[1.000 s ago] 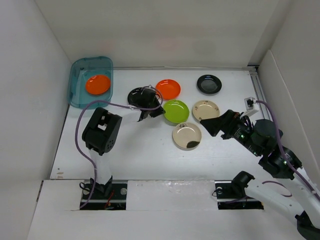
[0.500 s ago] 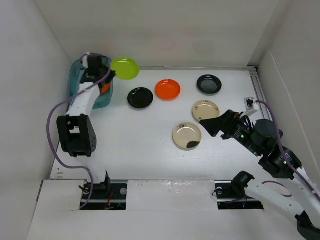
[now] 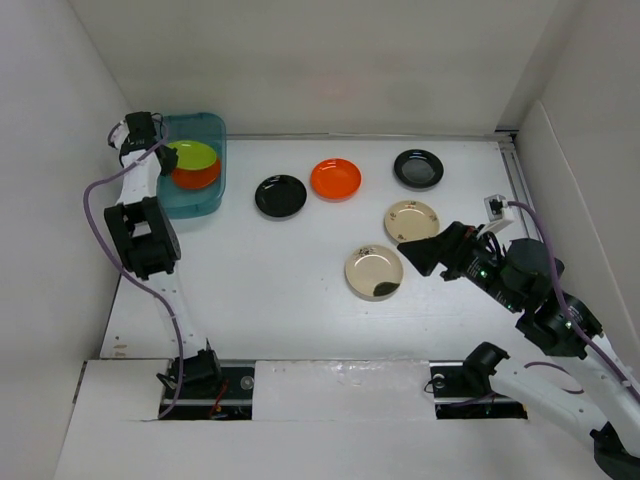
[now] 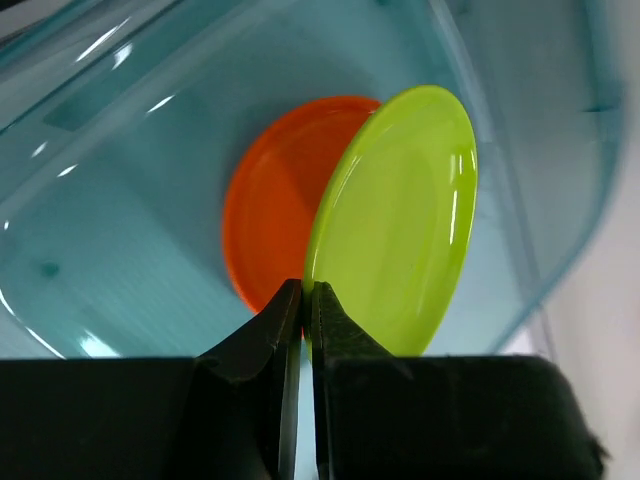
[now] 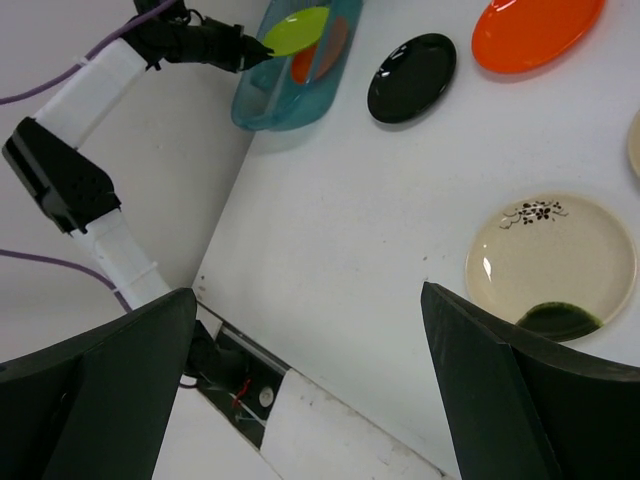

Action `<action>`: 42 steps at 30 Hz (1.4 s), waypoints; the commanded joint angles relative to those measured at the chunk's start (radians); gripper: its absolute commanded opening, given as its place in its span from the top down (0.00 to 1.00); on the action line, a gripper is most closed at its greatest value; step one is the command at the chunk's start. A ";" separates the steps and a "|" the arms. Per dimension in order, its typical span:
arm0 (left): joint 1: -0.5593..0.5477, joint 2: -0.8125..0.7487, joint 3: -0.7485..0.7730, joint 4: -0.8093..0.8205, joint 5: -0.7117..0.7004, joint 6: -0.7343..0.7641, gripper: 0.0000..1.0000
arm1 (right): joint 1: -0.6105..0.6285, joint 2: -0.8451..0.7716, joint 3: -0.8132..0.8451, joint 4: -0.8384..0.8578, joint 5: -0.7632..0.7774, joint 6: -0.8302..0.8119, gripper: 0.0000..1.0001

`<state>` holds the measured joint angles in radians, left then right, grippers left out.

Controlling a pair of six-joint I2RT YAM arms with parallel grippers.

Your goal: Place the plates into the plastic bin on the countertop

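1. Lime green plate (image 4: 400,230): small, round, shallow and glossy. It is being gripped by its rim and is sitting tilted inside the teal plastic bin (image 3: 213,126), over an orange plate (image 4: 262,225) that is lying on the bin floor.
2. Left claw (image 4: 306,303) is pinching the green rim, fingers pressed almost together. Right claw (image 5: 305,298) is hanging spread wide with nothing in it, above the near cream plate (image 3: 374,271).
3. Five plates are lying out on the tabletop (image 3: 260,290): a black plate (image 3: 280,195), a second orange plate (image 3: 336,178), a far black plate (image 3: 418,168), a far cream plate (image 3: 411,221) and the near cream one.
4. The green plate is covering part of the orange one; I cannot tell whether they are touching. A dark green patch is showing on the near cream plate, and I cannot tell what it is. The frame edge is cutting off the right arm's lower end.
5. The tabletop is showing plain matte white, and white walls are closing it in.
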<state>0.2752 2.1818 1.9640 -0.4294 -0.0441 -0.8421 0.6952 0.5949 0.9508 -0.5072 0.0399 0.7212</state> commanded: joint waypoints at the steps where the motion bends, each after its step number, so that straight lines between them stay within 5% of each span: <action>1: 0.001 0.010 0.072 -0.066 -0.014 0.026 1.00 | 0.003 -0.007 0.000 0.061 -0.017 -0.023 0.00; 9: 0.010 0.101 0.186 -0.083 -0.025 0.051 0.94 | 0.003 -0.007 0.000 0.052 -0.017 -0.023 0.00; 11: 0.010 0.086 0.174 -0.083 -0.013 0.051 0.75 | 0.003 -0.007 0.000 0.052 -0.017 -0.023 0.00; 12: 0.010 0.069 0.153 -0.083 -0.013 0.051 0.42 | 0.003 -0.007 0.000 0.052 -0.017 -0.023 0.00; 13: 0.010 0.020 0.122 -0.037 -0.013 0.051 0.27 | 0.003 -0.007 0.000 0.052 -0.017 -0.023 0.00; 16: 0.010 -0.075 0.038 0.013 -0.013 0.061 0.00 | 0.003 0.002 0.000 0.061 -0.026 -0.014 0.00; 23: -0.080 -0.327 -0.117 0.107 0.041 0.143 0.00 | 0.003 0.022 0.000 0.070 -0.026 -0.014 0.00; 30: -0.459 -0.641 -0.620 0.390 0.145 0.163 0.00 | 0.003 0.020 0.048 0.036 0.063 -0.023 0.00; 35: -0.762 -0.596 -0.837 0.515 0.233 0.204 0.00 | 0.003 0.020 0.088 -0.017 0.063 -0.032 0.00; 42: -0.843 -0.539 -1.074 0.757 0.375 0.238 0.00 | 0.003 -0.026 0.088 -0.051 0.063 -0.042 0.00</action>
<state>-0.5823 1.6619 0.9398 0.1516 0.2420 -0.6334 0.6952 0.5797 1.0065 -0.5457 0.0868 0.6987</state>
